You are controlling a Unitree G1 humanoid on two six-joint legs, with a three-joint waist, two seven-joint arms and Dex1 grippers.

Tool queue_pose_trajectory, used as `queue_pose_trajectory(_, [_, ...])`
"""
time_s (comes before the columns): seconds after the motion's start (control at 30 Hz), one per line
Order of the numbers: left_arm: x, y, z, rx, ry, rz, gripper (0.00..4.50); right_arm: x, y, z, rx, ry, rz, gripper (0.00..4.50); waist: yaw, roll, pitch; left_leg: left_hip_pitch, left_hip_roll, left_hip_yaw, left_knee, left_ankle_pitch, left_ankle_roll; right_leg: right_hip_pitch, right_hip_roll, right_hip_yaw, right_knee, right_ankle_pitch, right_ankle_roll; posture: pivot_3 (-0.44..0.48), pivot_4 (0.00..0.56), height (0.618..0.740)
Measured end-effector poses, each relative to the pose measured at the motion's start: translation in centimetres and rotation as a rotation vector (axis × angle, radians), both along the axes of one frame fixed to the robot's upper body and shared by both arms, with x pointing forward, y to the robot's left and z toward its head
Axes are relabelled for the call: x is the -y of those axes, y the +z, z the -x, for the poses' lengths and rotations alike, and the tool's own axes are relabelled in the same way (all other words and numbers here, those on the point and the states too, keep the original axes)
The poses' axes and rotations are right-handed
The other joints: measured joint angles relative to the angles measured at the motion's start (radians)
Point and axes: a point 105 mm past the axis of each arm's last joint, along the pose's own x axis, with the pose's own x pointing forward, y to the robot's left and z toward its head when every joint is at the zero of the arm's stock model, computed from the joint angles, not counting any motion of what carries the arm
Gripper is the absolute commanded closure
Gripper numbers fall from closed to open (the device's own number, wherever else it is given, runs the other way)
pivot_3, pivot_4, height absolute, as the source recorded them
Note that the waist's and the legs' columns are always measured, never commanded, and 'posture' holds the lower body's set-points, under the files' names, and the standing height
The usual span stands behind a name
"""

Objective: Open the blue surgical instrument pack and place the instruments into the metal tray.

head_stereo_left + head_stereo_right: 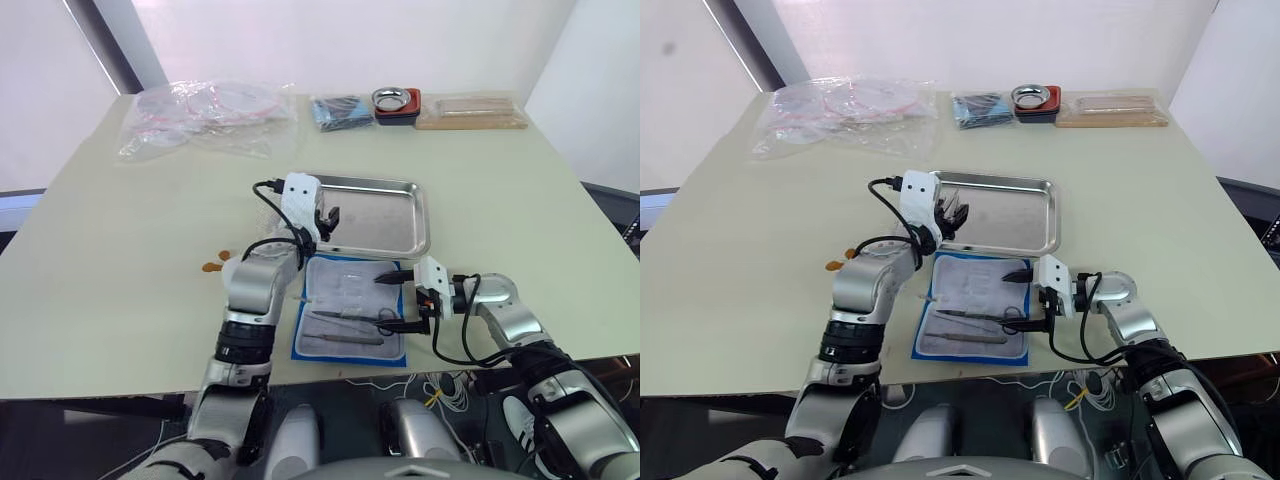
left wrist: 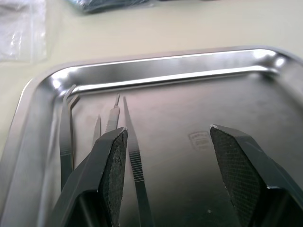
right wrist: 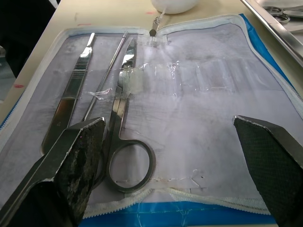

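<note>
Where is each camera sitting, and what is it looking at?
Left eye and right eye views: on the head, looking down over the table; both arms show, left gripper and right gripper.
Left wrist view: on the left wrist, facing the metal tray holding instruments; its open fingers show.
Right wrist view: on the right wrist, facing the blue surgical instrument pack; its open fingers show.
Shared: tray and pack.

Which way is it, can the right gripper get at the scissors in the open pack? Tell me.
Probably yes. The right gripper is open just above the open pack, and the scissors lie uncovered between its fingers. Only their blades are tucked under a clear pocket strip.
</note>
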Motion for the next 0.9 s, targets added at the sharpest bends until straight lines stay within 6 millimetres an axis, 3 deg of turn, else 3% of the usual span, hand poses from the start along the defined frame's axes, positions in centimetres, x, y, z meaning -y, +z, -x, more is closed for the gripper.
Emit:
queue_pose_trajectory(0.2, [-0.9, 1.2, 2.5, 0.074, -0.235, -0.021, 1.59, 0.0, 0.0, 0.0, 0.001, -0.002, 0.000, 0.00, 0.001, 0.000, 0.000, 0.000, 0.000, 0.000, 0.000, 0.000, 0.000, 0.000, -0.001, 0.000, 0.000, 0.000, 0.000, 0.000, 0.150, 0.740])
queue_pose_trajectory(0.33, [-1.2, 1.5, 5.4, 0.115, -0.480, -0.045, 1.59, 0.1, -0.1, 0.0, 0.000, -0.004, 0.001, 0.00, 0.002, 0.001, 0.001, 0.000, 0.000, 0.000, 0.000, 0.000, 0.000, -0.001, -0.001, 0.000, 0.000, 0.000, -0.001, 0.000, 0.150, 0.740])
queue_pose_trajectory(0.73, [-4.7, 0.9, 10.2, 0.080, -0.767, -0.114, 1.59, 0.2, -0.1, 0.0, -0.001, -0.004, 0.002, 0.00, 0.002, 0.004, 0.004, -0.001, 0.001, 0.003, 0.000, 0.000, 0.000, -0.004, -0.005, 0.001, -0.002, -0.001, -0.001, 0.000, 0.150, 0.740])
queue_pose_trajectory(0.9, [-5.3, 1.2, 12.8, 0.045, -0.909, -0.150, 1.59, 0.1, -0.1, -0.1, -0.001, -0.004, 0.001, 0.00, 0.002, 0.005, 0.004, -0.001, 0.002, 0.004, -0.001, -0.002, -0.004, -0.006, -0.015, 0.000, -0.002, -0.001, -0.001, 0.000, 0.150, 0.740])
